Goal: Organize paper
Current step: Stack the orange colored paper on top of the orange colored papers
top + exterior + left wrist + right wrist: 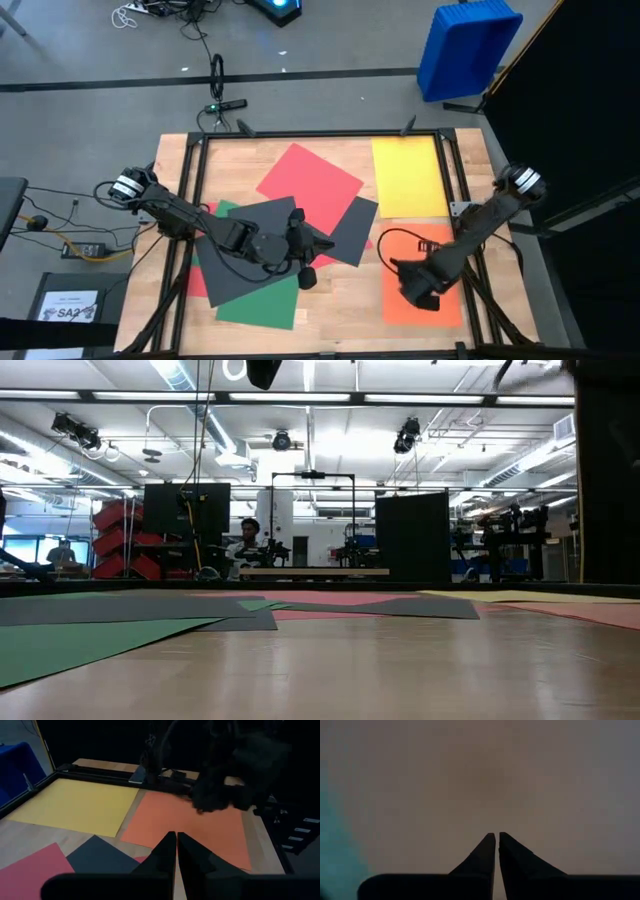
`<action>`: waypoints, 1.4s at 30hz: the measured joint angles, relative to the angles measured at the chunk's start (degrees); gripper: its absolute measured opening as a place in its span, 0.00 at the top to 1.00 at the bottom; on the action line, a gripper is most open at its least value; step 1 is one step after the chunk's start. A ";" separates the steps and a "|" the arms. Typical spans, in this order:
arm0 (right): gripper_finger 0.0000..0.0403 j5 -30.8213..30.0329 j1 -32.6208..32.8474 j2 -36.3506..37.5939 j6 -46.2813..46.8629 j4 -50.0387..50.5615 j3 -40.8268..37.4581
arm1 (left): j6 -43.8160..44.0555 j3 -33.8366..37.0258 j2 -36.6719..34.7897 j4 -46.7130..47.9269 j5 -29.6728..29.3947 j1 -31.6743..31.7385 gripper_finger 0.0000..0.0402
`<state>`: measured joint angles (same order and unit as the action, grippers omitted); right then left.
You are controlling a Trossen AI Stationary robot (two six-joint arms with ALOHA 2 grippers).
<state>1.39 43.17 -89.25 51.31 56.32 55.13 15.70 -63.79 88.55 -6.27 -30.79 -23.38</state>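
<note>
So the paper sorting is looking maybe a third of the way there, judging from how things are lying. On the right side of the table [330,300] a yellow sheet [408,177] is sitting flat and square by the far right corner, and an orange sheet [425,290] is lying just below it, nearer the front edge, pretty much lined up with it, so those two look placed. The rest is a mess in the middle and left: a red sheet [310,180] is lying tilted like a diamond, a couple of dark grey sheets [245,270] are overlapping it and each other at odd angles, a green sheet [262,306] is poking out underneath toward the front, and a sliver of another red one is peeking out at the left. None of that is squared up or sorted by colour yet, so I'd say that pile is what's left to do. The left hand [305,262] is hovering over the jumble with its fingers pressed together, pinching nothing as far as I can see. The right hand [425,296] is moving quickly, low over the orange sheet, fingers also pressed together, and its wrist view is showing just a blank blur of surface right up close, so it might be pressing or sliding that sheet, can't tell for sure.
</note>
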 joint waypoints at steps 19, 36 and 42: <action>1.00 -2.69 20.92 -10.88 14.60 -29.52 0.15 | 0.69 0.00 0.00 -0.01 0.00 0.00 1.00; 1.00 4.03 22.68 -10.76 22.54 -18.73 0.39 | 2.58 0.02 7.96 -5.87 1.83 0.00 1.00; 1.00 5.46 22.72 -10.72 23.96 -15.23 0.35 | 2.60 0.02 8.24 -6.40 2.16 0.00 1.00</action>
<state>6.85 65.89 -99.96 75.27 41.09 55.48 18.30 -63.77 96.79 -12.68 -28.62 -23.38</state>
